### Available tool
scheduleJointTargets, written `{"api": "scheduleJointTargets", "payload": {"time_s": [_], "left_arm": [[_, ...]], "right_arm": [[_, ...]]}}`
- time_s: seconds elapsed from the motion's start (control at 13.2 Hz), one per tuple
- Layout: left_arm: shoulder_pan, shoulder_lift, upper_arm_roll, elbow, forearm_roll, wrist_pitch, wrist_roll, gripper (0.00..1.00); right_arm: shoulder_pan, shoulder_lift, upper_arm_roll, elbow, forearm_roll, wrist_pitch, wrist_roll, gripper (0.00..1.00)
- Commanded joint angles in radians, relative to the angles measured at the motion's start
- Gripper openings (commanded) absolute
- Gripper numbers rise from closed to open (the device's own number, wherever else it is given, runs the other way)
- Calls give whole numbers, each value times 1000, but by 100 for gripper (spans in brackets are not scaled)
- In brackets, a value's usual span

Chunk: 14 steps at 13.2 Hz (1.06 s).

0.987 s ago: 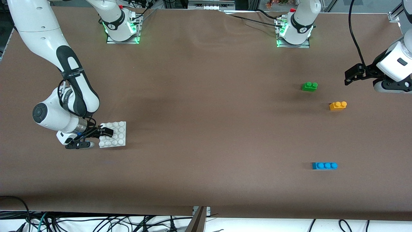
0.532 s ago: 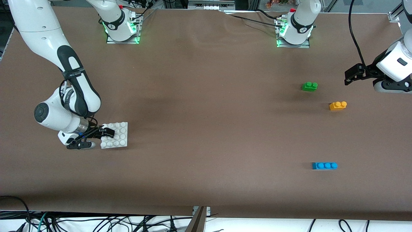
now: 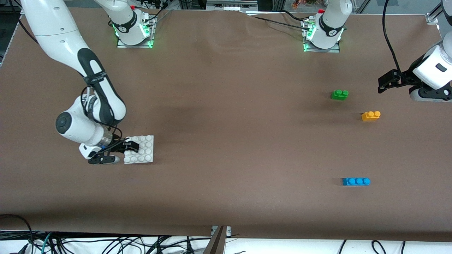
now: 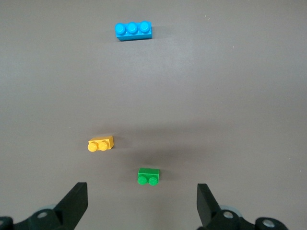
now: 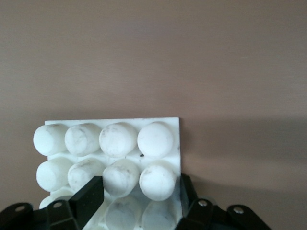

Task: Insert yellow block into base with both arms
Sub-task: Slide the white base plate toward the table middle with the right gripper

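The white studded base (image 3: 144, 151) lies toward the right arm's end of the table. My right gripper (image 3: 122, 152) is shut on it. In the right wrist view one finger (image 5: 88, 197) sits between the studs and the other presses the base's (image 5: 115, 141) edge; the right gripper (image 5: 139, 196) holds two stud rows. The yellow block (image 3: 370, 115) rests on the table toward the left arm's end. My left gripper (image 3: 385, 83) hovers open and empty above the table beside the green brick. In the left wrist view the yellow block (image 4: 101, 143) is past the open left gripper (image 4: 141, 211).
A green two-stud brick (image 3: 339, 94) lies a little farther from the front camera than the yellow block and also shows in the left wrist view (image 4: 148, 176). A blue three-stud brick (image 3: 356, 181) lies nearer the front camera, seen in the left wrist view too (image 4: 134, 31). Brown table surface lies between base and bricks.
My right gripper has moved with the base toward the left arm's end of the table, most of it in the last half second. The left arm and the bricks have not moved.
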Motion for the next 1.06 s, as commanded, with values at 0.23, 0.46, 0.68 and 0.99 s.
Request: {"api": "scheduleJointTargets", "payload": {"time_s": [0.23,0.46,0.68,0.99], "left_arm": [[8,8,-6,24,-14,-20,-7,100],[8,8,-5,24,-14,-20,-7,100],[8,8,-5,24,-14,-20,-7,100],[10,8,-5,24,-14,-20,-7,100]], "right_arm": [[160,44,2,2,20,123,220,52],[249,57,1,14,17,153,346,52],[359,90,-1,74,17,163,450,52],[499,123,-27,158,18,162,581,52]]}}
